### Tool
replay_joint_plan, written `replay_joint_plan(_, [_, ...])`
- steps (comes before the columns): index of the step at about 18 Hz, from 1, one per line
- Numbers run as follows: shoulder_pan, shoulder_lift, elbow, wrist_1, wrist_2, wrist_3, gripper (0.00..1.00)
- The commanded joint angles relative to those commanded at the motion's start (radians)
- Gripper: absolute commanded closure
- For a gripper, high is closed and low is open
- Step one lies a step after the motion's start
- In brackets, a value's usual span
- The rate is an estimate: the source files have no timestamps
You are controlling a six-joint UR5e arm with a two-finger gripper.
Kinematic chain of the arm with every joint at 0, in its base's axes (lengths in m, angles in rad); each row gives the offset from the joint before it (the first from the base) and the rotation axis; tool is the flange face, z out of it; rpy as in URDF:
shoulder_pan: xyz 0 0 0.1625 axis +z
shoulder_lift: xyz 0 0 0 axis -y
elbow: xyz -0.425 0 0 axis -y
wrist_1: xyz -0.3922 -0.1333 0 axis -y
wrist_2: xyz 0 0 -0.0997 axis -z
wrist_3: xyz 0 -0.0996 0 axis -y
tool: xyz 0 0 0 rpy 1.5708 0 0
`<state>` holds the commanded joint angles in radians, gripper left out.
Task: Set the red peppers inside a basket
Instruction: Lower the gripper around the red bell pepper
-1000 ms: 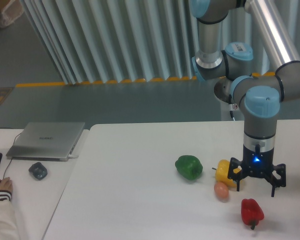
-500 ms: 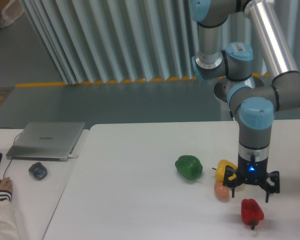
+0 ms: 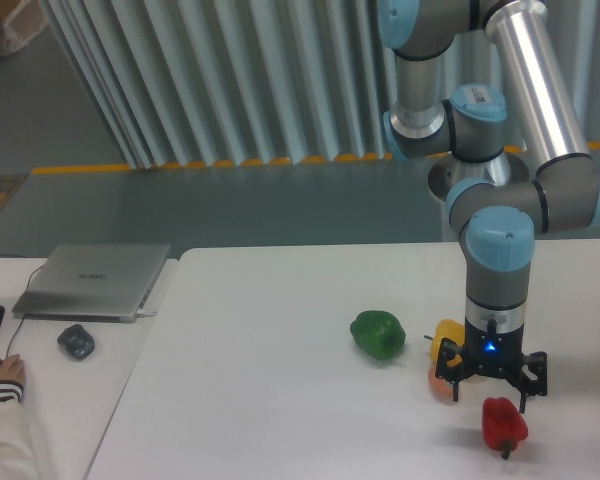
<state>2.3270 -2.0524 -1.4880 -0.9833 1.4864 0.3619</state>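
The red pepper (image 3: pixel 504 424) lies on the white table near the front right, its dark stem pointing toward the front edge. My gripper (image 3: pixel 490 394) hangs just above its top, fingers spread wide and open, one fingertip on each side above the pepper and nothing held. A blue light glows on the gripper's wrist. No basket shows in this view.
A yellow pepper (image 3: pixel 444 338) and a small orange-pink egg-shaped thing (image 3: pixel 438 381) sit right behind the gripper's finger on the left of the view. A green pepper (image 3: pixel 378 334) lies further left. A laptop (image 3: pixel 94 281), a mouse (image 3: pixel 76 341) and a person's hand (image 3: pixel 0 375) are at the far left.
The gripper has moved left and down toward the front, from beside the yellow pepper to just above the red pepper. It stays open. The peppers have not moved.
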Motion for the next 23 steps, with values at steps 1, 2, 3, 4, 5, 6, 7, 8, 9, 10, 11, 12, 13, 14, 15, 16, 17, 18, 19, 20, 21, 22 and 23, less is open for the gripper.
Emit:
replay_joint_plan(1, [0.002,-0.006,0.003,0.0,0.0,0.003,0.0])
replay_joint_plan(2, [0.003,-0.012,0.006,0.0,0.002,0.008,0.0])
replay_joint_plan(3, [0.008,-0.015,0.006,0.0,0.003,0.015,0.0])
replay_joint_plan(4, [0.012,-0.017,0.006,0.0,0.005,0.021,0.0])
replay_joint_plan(5, [0.018,-0.018,0.006,0.0,0.003,0.026,0.0])
replay_joint_plan(6, [0.024,-0.021,0.009,0.0,0.005,0.032,0.0])
replay_joint_plan(7, [0.025,-0.022,0.011,0.0,0.005,0.034,0.0])
replay_joint_plan(8, [0.025,-0.023,0.011,0.0,0.005,0.032,0.0])
replay_joint_plan(9, [0.025,-0.025,0.011,0.0,0.005,0.032,0.0])
replay_joint_plan(10, [0.025,-0.028,0.011,0.0,0.005,0.032,0.0])
replay_joint_plan(11, [0.023,-0.029,0.011,0.0,0.005,0.029,0.0])
replay_joint_plan(12, [0.023,-0.029,0.011,0.0,0.005,0.029,0.0])
replay_joint_plan(13, [0.022,-0.032,0.011,0.0,0.005,0.028,0.0])
replay_joint_plan(14, [0.021,-0.035,0.011,0.0,0.005,0.029,0.0])
replay_joint_plan(15, [0.02,-0.035,0.011,0.0,0.005,0.032,0.0])
replay_joint_plan(16, [0.018,-0.037,0.009,0.0,0.005,0.034,0.0])
replay_joint_plan(17, [0.017,-0.038,0.009,0.0,0.005,0.034,0.0])
replay_joint_plan(18, [0.017,-0.043,0.011,0.0,0.005,0.034,0.0])
replay_joint_plan(19, [0.015,-0.045,0.011,0.0,0.005,0.035,0.0])
replay_joint_plan(20, [0.015,-0.045,0.011,0.0,0.005,0.038,0.0])
replay_joint_plan(21, [0.015,-0.045,0.011,0.0,0.005,0.038,0.0])
replay_joint_plan(22, [0.015,-0.046,0.011,0.0,0.005,0.04,0.0])
replay_joint_plan(23, [0.015,-0.048,0.011,0.0,0.005,0.04,0.0])
